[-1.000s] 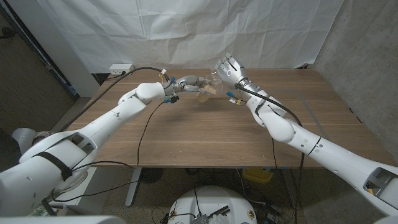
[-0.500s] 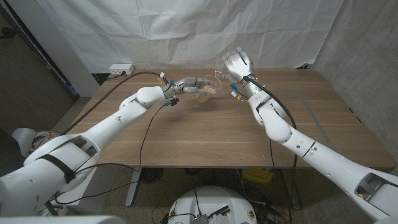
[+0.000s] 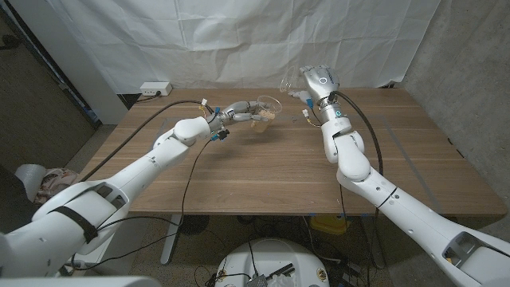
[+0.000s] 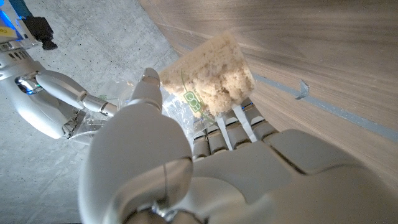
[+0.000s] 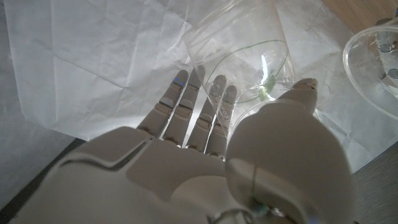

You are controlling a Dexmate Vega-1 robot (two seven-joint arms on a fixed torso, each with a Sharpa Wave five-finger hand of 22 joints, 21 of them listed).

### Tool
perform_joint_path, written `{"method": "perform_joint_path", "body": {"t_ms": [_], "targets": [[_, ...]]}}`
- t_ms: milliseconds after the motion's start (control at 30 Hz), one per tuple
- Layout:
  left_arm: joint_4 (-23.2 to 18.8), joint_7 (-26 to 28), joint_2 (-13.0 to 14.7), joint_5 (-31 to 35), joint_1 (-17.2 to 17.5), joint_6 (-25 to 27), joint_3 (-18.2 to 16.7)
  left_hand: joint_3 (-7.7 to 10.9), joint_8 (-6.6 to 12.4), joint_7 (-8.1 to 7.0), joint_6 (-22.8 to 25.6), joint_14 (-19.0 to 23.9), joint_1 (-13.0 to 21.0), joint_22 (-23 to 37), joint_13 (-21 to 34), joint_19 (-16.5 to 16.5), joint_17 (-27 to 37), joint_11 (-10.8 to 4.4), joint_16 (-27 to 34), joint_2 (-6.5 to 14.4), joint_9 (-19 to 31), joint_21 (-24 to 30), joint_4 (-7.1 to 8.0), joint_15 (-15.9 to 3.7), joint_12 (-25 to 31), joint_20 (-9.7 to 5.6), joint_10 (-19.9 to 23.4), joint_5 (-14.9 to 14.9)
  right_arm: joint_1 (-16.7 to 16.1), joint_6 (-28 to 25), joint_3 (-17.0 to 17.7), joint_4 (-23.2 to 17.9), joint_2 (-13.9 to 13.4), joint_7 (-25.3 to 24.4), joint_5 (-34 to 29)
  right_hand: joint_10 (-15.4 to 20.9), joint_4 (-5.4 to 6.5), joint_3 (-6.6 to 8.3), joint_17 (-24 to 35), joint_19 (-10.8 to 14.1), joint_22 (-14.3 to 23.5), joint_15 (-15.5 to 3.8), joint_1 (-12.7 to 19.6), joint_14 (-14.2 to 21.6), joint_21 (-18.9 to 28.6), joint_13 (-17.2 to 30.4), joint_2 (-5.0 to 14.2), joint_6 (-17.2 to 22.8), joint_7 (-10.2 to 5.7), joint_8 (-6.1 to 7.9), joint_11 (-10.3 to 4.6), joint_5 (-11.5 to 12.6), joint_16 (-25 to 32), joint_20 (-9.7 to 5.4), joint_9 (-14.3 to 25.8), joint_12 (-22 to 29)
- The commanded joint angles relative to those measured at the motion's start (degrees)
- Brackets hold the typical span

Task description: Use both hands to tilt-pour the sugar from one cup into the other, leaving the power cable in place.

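My left hand (image 3: 237, 109) holds a clear plastic cup (image 3: 265, 115) with pale brown sugar in its bottom, lifted above the table's far middle. In the left wrist view the sugar cup (image 4: 208, 84) sits against my left hand's (image 4: 186, 168) fingers. My right hand (image 3: 317, 82) grips a second clear cup (image 3: 290, 81), which looks empty and is tipped on its side, up and to the right of the sugar cup. In the right wrist view, the empty cup (image 5: 247, 68) lies in my right hand (image 5: 249, 155), and the other cup's rim (image 5: 373, 62) shows beside it.
A white power strip (image 3: 155, 88) lies at the wooden table's (image 3: 263, 171) far left corner, with a black cable (image 3: 182, 89) running along the back edge. A white sheet hangs behind the table. Black cables trail off both arms.
My right hand has lifted its cup away from the sugar cup, moving up and to the right. My left hand has kept the sugar cup almost in place.
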Motion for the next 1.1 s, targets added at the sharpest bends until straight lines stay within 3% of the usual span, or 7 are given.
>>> {"method": "perform_joint_path", "body": {"t_ms": [33, 467, 1100], "targets": [[-2.7, 2.2, 0.8, -2.1, 3.3, 1.2, -1.5, -0.33, -0.19, 0.02, -0.2, -0.3, -0.1, 0.0, 0.2, -0.3, 0.1, -0.09, -0.4, -0.3, 0.2, 0.3, -0.10, -2.49, -0.1, -0.06, -0.3, -0.2, -2.3, -1.1, 2.1, -0.4, 3.2, -5.8, 18.6, -0.2, 0.43, -0.03, 0.3, 0.0, 0.1, -8.20, -0.3, 0.1, 0.0, 0.1, 0.32, 2.4, -1.77, 0.20, 0.54, -0.1, -0.2, 0.35, 0.2, -0.1], [-3.8, 5.3, 1.1, -4.1, 6.7, 0.9, -3.3, -0.56, -0.67, -0.04, -0.5, -0.7, -0.4, 0.0, 0.1, -0.7, 0.2, 0.02, -0.5, -0.3, 0.1, 0.3, 0.07, -2.39, -0.3, 0.06, -0.8, -0.3, -4.7, 2.6, 6.1, 2.3, 6.8, -15.8, 39.0, -0.3, 0.54, 0.36, 1.4, -0.1, 0.1, -7.68, -0.5, -0.4, -0.1, 0.4, 0.50, 2.5, -0.75, 0.04, 1.65, 0.1, 0.4, 0.81, 0.2, -0.2], [-7.4, 8.9, 2.6, -4.1, 10.4, 1.5, -4.5, -1.05, -1.71, 0.19, -1.6, -1.8, -1.1, -0.1, -0.1, -1.5, 0.3, 0.04, -0.9, -0.6, -0.1, 0.2, 0.30, -2.27, -0.9, 0.02, -2.3, -0.2, -7.0, 10.0, 6.7, 5.1, 7.0, -25.2, 54.2, -0.8, 0.37, 0.78, 2.5, -0.2, 0.2, -6.70, -0.1, -1.0, -0.1, 0.6, 0.77, 2.1, 0.13, -0.43, 2.63, 0.3, 0.8, 1.28, 0.3, -0.4]]}}
